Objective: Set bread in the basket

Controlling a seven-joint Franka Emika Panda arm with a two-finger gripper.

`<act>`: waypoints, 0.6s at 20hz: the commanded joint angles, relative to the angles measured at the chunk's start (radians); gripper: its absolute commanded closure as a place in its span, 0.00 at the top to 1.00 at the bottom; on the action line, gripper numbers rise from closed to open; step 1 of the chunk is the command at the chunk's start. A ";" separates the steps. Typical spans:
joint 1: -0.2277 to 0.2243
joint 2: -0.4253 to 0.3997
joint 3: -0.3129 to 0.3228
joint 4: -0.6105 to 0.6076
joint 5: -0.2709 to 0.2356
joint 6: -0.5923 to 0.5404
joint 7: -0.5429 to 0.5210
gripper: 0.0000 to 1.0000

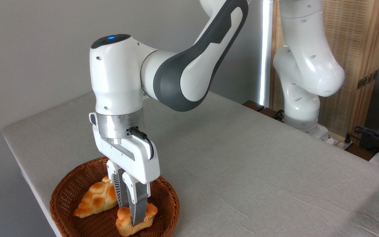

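Note:
The small orange-golden bread bun (pixel 125 222) is low inside the reddish-brown wicker basket (pixel 166 197) at the table's front left corner. My gripper (pixel 133 221) points straight down into the basket and is opening to let go of the bun, its ribbed fingers (pixel 138 205) on either side of the bun's middle. Whether the bun rests on the basket floor I cannot tell.
A long braided golden loaf (pixel 95 199) lies in the basket's left half, partly behind my fingers. The grey table (pixel 242 158) ends close to the basket on the left and front. The arm's white base (pixel 303 108) stands at the far right edge.

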 commanded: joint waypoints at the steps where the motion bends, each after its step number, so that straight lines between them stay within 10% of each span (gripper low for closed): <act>1: -0.002 -0.004 0.001 0.009 -0.001 0.000 -0.003 1.00; 8: -0.001 -0.010 0.001 0.075 -0.007 -0.021 -0.008 1.00; 12: -0.001 -0.064 0.007 0.183 -0.053 -0.225 -0.006 1.00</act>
